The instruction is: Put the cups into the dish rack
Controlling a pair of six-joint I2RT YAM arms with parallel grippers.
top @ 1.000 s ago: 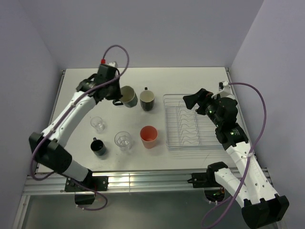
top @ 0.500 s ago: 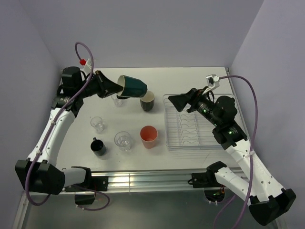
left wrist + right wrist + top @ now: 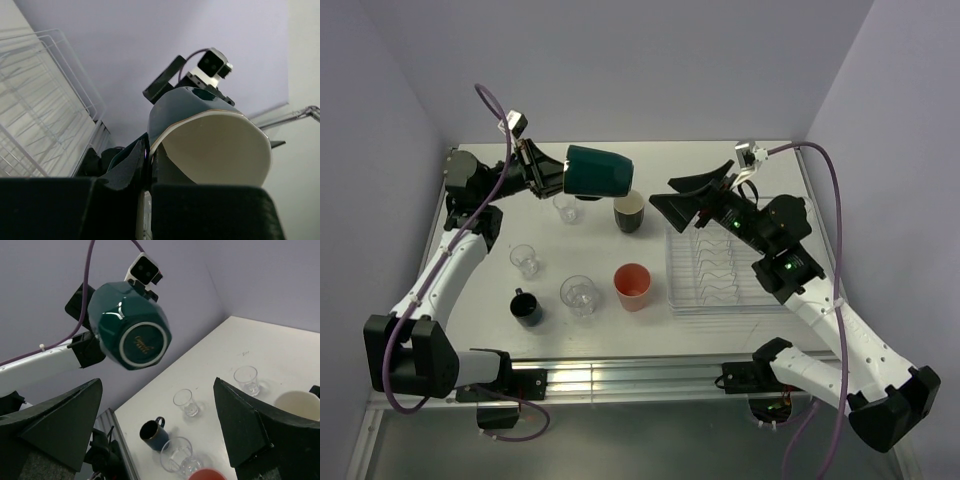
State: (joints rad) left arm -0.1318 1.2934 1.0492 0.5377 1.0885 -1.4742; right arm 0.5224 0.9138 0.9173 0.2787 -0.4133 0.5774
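Observation:
My left gripper [image 3: 552,170] is shut on the rim of the dark green mug [image 3: 600,171], holding it on its side high above the table's far middle. The left wrist view shows the mug's cream inside [image 3: 215,145] and the pinching fingers [image 3: 131,159]. My right gripper [image 3: 682,197] is open and empty, raised just right of the mug, whose base faces it [image 3: 134,326]. The clear dish rack [image 3: 716,268] lies at the right, with no cups seen in it. The cream-lined mug [image 3: 630,212], salmon cup [image 3: 633,286], black mug [image 3: 527,307] and three glass tumblers [image 3: 563,207] [image 3: 527,260] [image 3: 578,295] stand on the table.
Purple walls close in the far and side edges. A metal rail [image 3: 620,378] runs along the near edge. In the right wrist view the black mug [image 3: 152,432] and tumblers [image 3: 185,402] [image 3: 247,380] stand below, between my open fingers [image 3: 60,420].
The left arm lifted the dark green mug off the table, tipped it on its side and carried it right. The right gripper rose and moved left toward it.

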